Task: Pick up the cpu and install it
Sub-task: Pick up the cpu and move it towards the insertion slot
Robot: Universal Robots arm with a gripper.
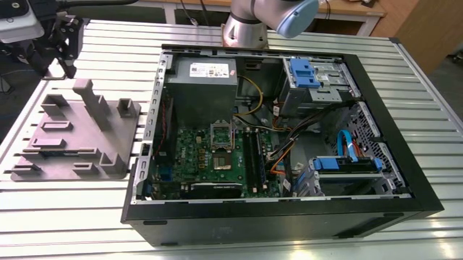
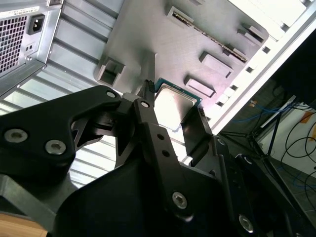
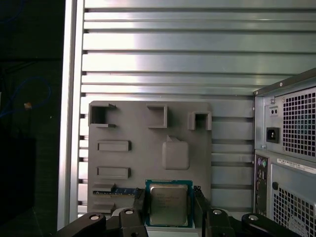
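While the cpu [image 3: 169,207] is being gripped by two opposite edges between the black fingers [image 3: 139,201] of the claw [image 3: 169,195], it is being held in the air near the grey tray [image 3: 123,123] with upright posts, off its surface, as both wrist views are showing. In the exterior view the claw [image 1: 58,51] is being seen over the ribbed metal desk [image 1: 72,216], towards the exterior view's left. It is well apart from the open computer case [image 1: 405,179] and the green motherboard [image 1: 217,157] lying inside it.

The chip is being clamped only on its thin edges, so it could slip or tilt if the arm is being moved abruptly. A tilted chip could then be seated wrongly on the motherboard, and its contacts could be damaged.

Faint print is being noticed on the metal top of the cpu, and a white label [image 1: 208,69] on the grey box [image 1: 203,95] in the case, but no word can be made out.
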